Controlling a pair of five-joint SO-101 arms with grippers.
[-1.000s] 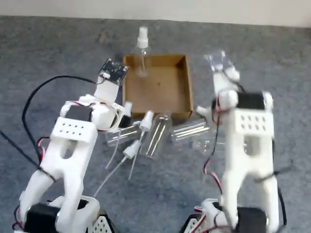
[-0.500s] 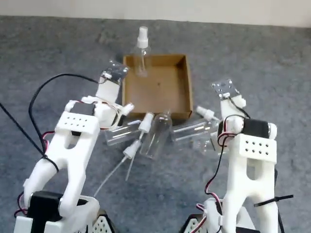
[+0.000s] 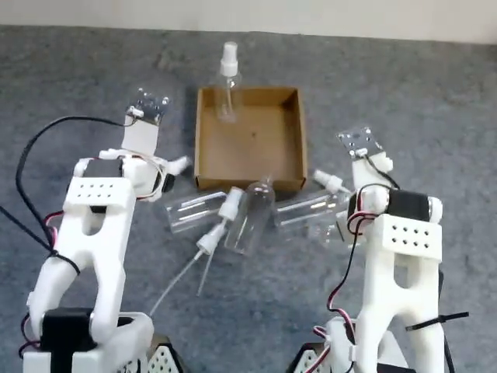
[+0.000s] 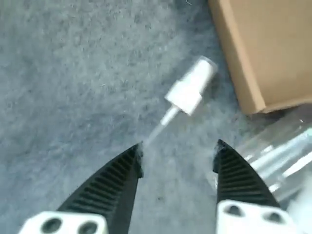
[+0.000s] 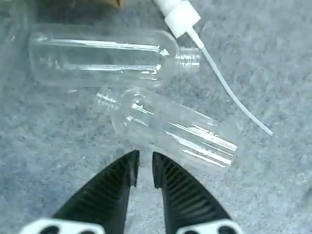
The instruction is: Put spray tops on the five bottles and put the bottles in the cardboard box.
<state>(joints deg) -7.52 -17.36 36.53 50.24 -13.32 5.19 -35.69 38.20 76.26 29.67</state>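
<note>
My left gripper (image 4: 179,148) is open above the grey carpet, just left of the cardboard box (image 3: 248,180). A white spray top (image 4: 187,90) lies beyond its fingertips, near the box corner (image 4: 253,87), with its thin tube pointing back towards the jaws. My right gripper (image 5: 145,158) is shut with nothing in it, just short of two clear bottles without tops, one nearer (image 5: 170,126) and one farther (image 5: 102,58). Another spray top (image 5: 178,17) with a long tube lies beside them. One bottle with a top (image 3: 227,81) stands at the box's far edge.
In front of the box lie four clear bottles (image 3: 194,210) (image 3: 250,217) (image 3: 307,208), with loose spray tops (image 3: 231,203) (image 3: 208,241) among them. A black cable (image 3: 46,155) loops to the left of the left arm. Open carpet stretches to both sides.
The left arm swung left, away from the box front, and the spray top by it now lies farther left. The right arm pulled back from beside the box, then stayed still.
</note>
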